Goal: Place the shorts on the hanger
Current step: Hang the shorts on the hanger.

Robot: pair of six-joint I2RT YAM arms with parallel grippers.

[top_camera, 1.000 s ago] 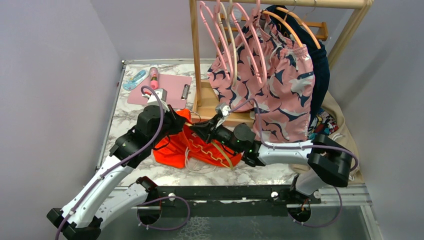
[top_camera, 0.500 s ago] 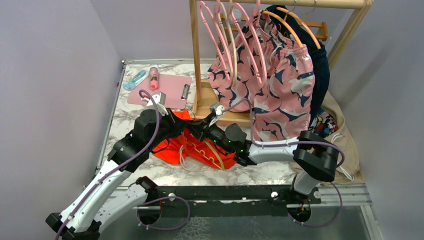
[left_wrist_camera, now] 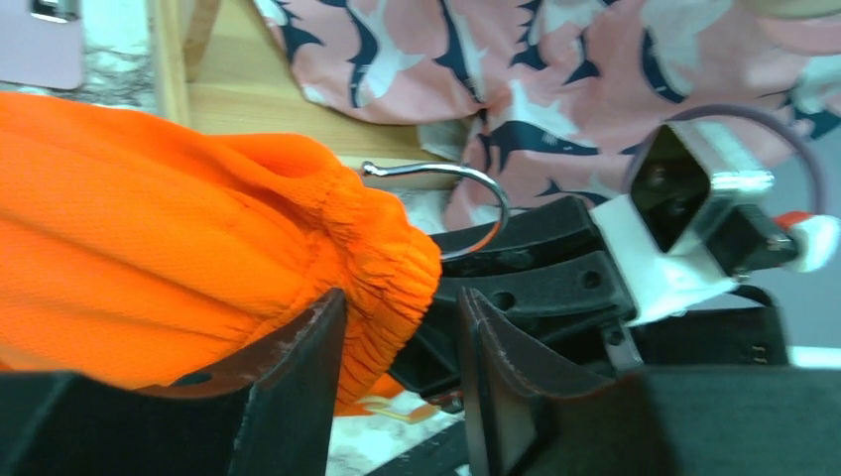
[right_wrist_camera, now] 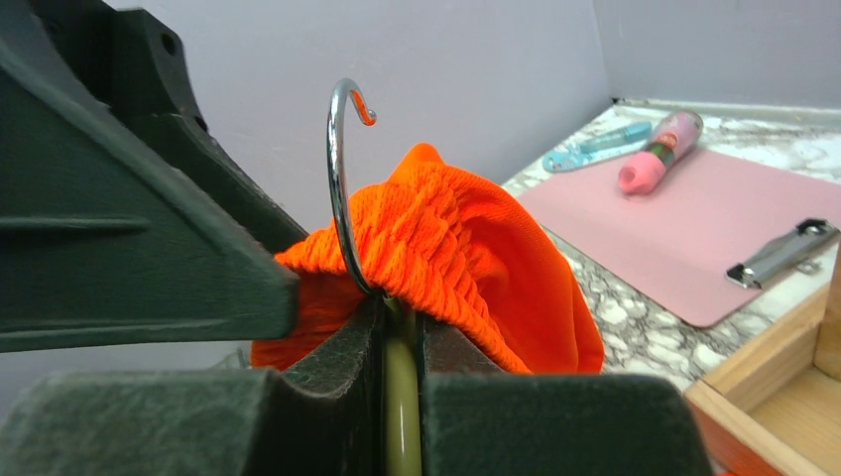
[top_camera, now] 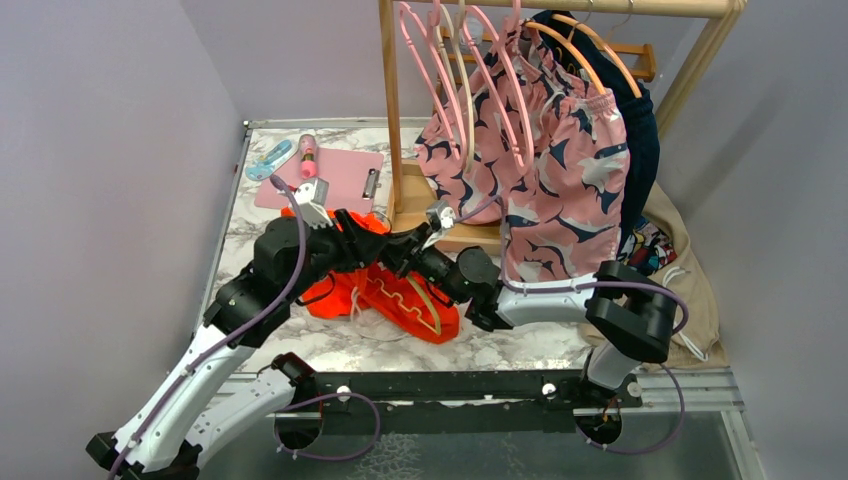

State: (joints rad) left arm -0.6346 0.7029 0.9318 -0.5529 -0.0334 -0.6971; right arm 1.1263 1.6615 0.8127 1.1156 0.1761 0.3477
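The orange-red shorts [top_camera: 405,300] are bunched on the marble table between my two arms. The pale-yellow hanger [top_camera: 433,305] runs through them. My right gripper [top_camera: 398,250] is shut on the hanger's neck [right_wrist_camera: 401,397], just below the metal hook [right_wrist_camera: 337,169], and the waistband [right_wrist_camera: 446,238] is bunched around that neck. My left gripper [top_camera: 360,238] faces it from the left. In the left wrist view its jaws [left_wrist_camera: 402,297] stand apart; the waistband [left_wrist_camera: 377,248] bulges between them against the left finger only. The hook [left_wrist_camera: 476,188] shows just beyond.
A wooden rack [top_camera: 392,120] stands right behind the grippers, with pink hangers [top_camera: 430,70] and shark-pattern shorts [top_camera: 560,170] hanging on it. A pink clipboard [top_camera: 335,180], a pink bottle [top_camera: 308,155] and a blue tool [top_camera: 270,160] lie at the far left. A beige garment [top_camera: 690,270] lies at the right.
Both grippers have risen and shifted a little. The shorts have been drawn along with the hanger and now bunch around its neck.
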